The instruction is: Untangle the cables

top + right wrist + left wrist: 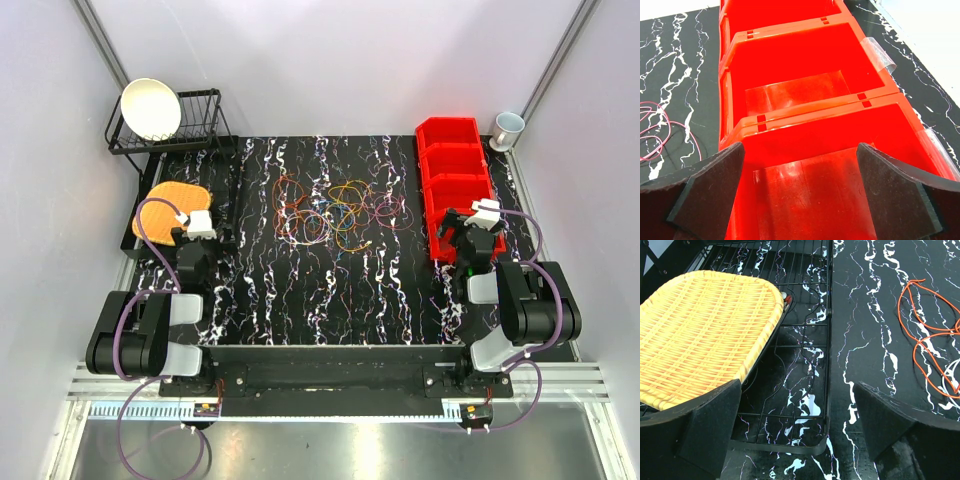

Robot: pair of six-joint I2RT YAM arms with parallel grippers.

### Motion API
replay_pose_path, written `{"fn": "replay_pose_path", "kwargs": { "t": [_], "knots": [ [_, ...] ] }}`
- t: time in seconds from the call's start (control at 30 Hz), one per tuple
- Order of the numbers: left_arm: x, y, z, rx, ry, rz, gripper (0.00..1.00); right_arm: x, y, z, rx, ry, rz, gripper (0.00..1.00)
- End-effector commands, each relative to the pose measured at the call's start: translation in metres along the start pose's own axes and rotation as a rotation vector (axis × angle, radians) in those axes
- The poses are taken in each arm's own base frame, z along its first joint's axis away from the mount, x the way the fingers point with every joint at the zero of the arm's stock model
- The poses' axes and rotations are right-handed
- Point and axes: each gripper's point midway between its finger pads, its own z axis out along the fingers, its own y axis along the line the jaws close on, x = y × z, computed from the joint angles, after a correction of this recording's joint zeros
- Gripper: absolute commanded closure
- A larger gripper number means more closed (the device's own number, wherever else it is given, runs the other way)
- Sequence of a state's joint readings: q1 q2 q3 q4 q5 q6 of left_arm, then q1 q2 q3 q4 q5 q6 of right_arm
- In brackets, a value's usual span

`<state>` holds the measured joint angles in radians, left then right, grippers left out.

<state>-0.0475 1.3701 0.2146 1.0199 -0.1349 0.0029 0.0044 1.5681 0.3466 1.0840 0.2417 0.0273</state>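
The cables (338, 212) lie as a tangle of thin red, orange, yellow, blue and purple loops on the black marbled mat, mid-table. An orange loop (927, 335) shows at the right of the left wrist view; a thin pink-red wire (657, 132) shows at the left of the right wrist view. My left gripper (196, 232) is open and empty at the left, over the edge of a black wire tray (810, 340) beside a woven mat. My right gripper (470, 232) is open and empty above the nearest compartment of the red bins (805, 125).
A yellow woven mat (700, 330) lies at the left on the wire tray (236, 190). A black dish rack (190, 125) with a white bowl (150, 108) stands back left. Red bins (452, 175) stand at right, a white cup (507, 128) to the right of their back end.
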Motion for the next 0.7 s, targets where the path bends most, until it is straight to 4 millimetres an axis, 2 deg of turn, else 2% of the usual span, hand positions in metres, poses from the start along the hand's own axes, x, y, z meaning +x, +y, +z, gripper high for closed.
{"fn": "replay_pose_path", "kwargs": {
  "t": [0.0,0.47,0.5,0.6,0.67],
  "knots": [
    [-0.029,-0.003,0.007,0.014,-0.101,0.0,0.01,-0.012,0.004,0.0,-0.014,-0.042,0.012,0.0],
    [-0.029,-0.003,0.007,0.016,-0.098,0.0,0.01,-0.012,0.003,-0.002,-0.008,-0.047,0.016,0.0],
    [-0.029,-0.003,0.007,0.017,-0.097,0.0,0.01,-0.02,0.005,-0.003,-0.026,-0.076,0.017,0.0],
    [-0.029,-0.003,0.007,0.016,-0.097,0.002,0.01,-0.027,0.003,-0.009,-0.02,-0.073,0.016,0.0],
    [-0.028,-0.003,0.007,0.017,-0.095,0.0,0.01,-0.04,0.007,-0.007,-0.031,-0.069,0.011,0.0]
  ]
}}
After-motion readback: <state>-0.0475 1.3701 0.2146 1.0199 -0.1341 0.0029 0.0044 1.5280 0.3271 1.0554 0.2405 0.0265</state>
